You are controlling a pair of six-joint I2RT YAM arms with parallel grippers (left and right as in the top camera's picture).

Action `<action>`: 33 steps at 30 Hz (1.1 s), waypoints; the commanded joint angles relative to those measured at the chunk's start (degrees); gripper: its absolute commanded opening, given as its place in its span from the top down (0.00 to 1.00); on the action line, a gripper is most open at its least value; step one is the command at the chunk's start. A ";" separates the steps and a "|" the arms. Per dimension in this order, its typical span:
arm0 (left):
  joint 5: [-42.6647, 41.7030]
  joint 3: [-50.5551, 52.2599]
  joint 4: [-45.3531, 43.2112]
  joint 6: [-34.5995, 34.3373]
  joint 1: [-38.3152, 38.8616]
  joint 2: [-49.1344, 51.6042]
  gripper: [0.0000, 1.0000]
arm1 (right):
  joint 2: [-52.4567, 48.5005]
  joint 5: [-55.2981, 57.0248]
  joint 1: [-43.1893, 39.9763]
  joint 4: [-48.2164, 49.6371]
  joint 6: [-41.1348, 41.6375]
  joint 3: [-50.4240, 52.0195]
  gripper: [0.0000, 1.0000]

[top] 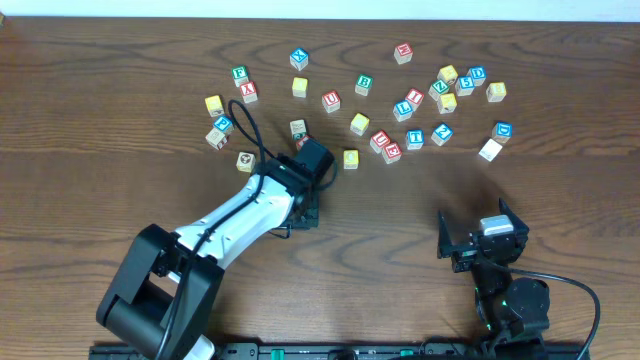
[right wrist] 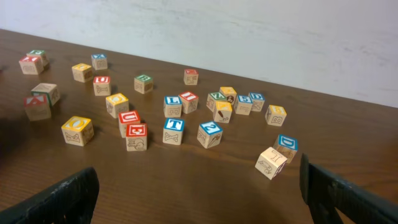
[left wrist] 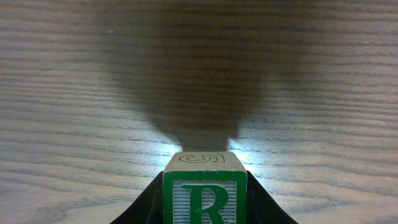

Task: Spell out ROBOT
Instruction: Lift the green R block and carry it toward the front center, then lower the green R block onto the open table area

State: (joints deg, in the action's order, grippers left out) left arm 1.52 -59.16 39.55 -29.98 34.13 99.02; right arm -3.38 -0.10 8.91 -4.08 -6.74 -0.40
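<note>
My left gripper (left wrist: pixel 205 214) is shut on the wooden cube with a green R (left wrist: pixel 205 196) and holds it over bare table. From above, that gripper (top: pixel 304 208) sits left of centre and hides the cube. The green-lettered B cube (top: pixel 364 85) (right wrist: pixel 143 83) lies at the back. Two yellow-faced cubes (top: pixel 351 158) (top: pixel 360 123) lie just right of the left arm; the nearer one (right wrist: pixel 77 130) shows an O. A blue T cube (top: pixel 414 140) (right wrist: pixel 173 130) rests further right. At the front right, my right gripper (top: pixel 482 240) (right wrist: pixel 199 186) stands open and empty.
Several other letter cubes are scattered across the back half of the table, among them a red U (top: pixel 331 101), a red E (top: pixel 391 152) and a pale cube (top: pixel 490 150). A small group (top: pixel 225 120) lies at the back left. A black cable (top: pixel 250 130) loops by the left arm.
</note>
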 commanded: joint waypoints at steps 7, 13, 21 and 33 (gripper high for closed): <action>6.75 0.55 -1.57 -2.54 2.49 -0.02 0.92 | -0.02 0.11 -0.35 -0.24 -0.63 0.09 0.01; 6.75 0.55 -2.89 -2.60 2.49 -0.02 0.93 | -0.02 0.11 -0.35 -0.24 -0.61 0.09 0.01; 7.15 0.57 -4.31 -2.95 2.49 0.00 0.92 | -0.02 0.11 -0.35 -0.24 -0.61 0.09 0.01; 7.13 2.01 -5.79 -2.95 2.43 0.00 0.92 | -0.02 0.11 -0.35 -0.24 -0.61 0.09 0.01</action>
State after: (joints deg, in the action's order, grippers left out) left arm 7.66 -58.52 33.91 -31.99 36.60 99.02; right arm -3.38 -0.10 8.91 -4.08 -6.74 -0.40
